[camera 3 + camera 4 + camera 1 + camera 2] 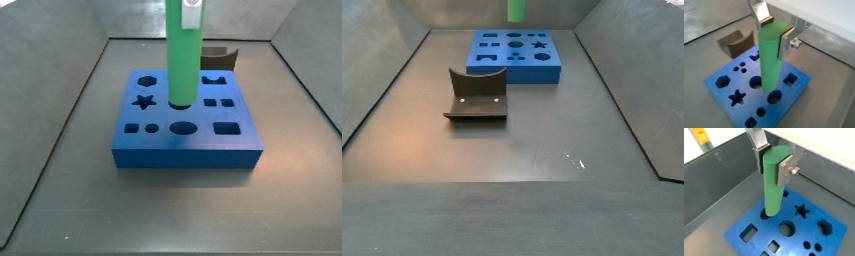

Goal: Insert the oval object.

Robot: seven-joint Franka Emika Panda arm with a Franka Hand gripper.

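- Peg point(775, 183): smooth, matt green plastic.
- Gripper point(773, 159) above the block: fingers point(787, 170) of brushed silver metal.
- Block point(187, 135): matt blue plastic.
- Fixture point(477, 95): dark, dull.
- Floor point(543, 140): grey, slightly glossy metal.

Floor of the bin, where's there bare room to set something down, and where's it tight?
Most bare floor lies on the near side of the dark grey curved block in a side view, and in strips along both walls. It is crowded at the far end: the blue block sits there, with the gripper holding the oval object upright over it.
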